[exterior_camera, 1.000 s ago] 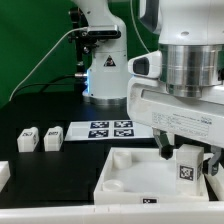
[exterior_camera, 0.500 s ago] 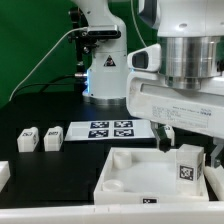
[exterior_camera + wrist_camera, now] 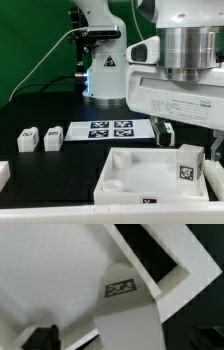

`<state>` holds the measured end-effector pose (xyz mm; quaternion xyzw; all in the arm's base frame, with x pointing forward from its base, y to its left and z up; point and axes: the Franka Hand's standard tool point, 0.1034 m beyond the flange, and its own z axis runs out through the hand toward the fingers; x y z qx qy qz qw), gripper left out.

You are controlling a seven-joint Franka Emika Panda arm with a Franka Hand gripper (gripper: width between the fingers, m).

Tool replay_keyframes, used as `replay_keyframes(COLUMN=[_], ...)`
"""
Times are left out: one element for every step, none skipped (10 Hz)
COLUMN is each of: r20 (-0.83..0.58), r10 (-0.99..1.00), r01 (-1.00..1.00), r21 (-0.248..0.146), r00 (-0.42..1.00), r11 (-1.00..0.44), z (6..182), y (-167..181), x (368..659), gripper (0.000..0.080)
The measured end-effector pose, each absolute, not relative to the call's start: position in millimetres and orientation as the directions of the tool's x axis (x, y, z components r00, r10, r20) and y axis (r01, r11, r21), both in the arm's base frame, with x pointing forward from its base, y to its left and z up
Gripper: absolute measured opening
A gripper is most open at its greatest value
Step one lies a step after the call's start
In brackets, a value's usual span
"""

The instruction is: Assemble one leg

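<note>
The leg stands upright in the tray near the bench's front edge, the jaws spread and lifted clear. If loosely seated, a bump could topple it.

We are not finding any readable word, brand or number. We are seeing a warning triangle on the robot's base, a printed label on the gripper, and black-and-white square tags: two on the leg just below the gripper, one on the tray's front rim, four on the marker board, one each on two small blocks.
</note>
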<state>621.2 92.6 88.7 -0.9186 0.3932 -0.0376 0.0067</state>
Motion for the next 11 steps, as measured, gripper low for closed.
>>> replay_keyframes(r20=[0.064,0.064,0.063,0.063,0.063,0.063,0.063,0.063,0.063,0.063,0.063], r10=[-0.723,-0.723,-0.723,-0.723,-0.723,-0.723,-0.723,-0.723,-0.723,-0.723,-0.723], r01=[-0.722,-0.722,-0.722,-0.722,-0.722,-0.722,-0.722,-0.722,-0.722,-0.722,-0.722], r21=[-0.042,-0.041,-0.041,-0.041,-0.04,-0.04,-0.04,-0.04,-0.039,-0.039,-0.039], r00=[0.688,0.688,0.688,0.688,0.688,0.688,0.688,0.688,0.688,0.688,0.688], r11=[-0.691,-0.691,-0.691,-0.691,-0.691,-0.691,-0.691,-0.691,-0.691,-0.691,-0.691], z=[88.5,88.3,88.0,87.9,87.7,87.5,87.3,87.2,87.0,86.8,86.7], y=[92.6,92.6,92.5,92.5,92.5,92.5,92.4,92.4,92.4,92.4,92.3], x=[621.1,621.1,621.0,620.9,620.9,620.8,620.7,620.7,620.6,620.5,620.5], gripper=[0.0649,0.0649,0.0649,0.0649,0.0649,0.0649,0.0649,0.0649,0.0649,0.0649,0.0649])
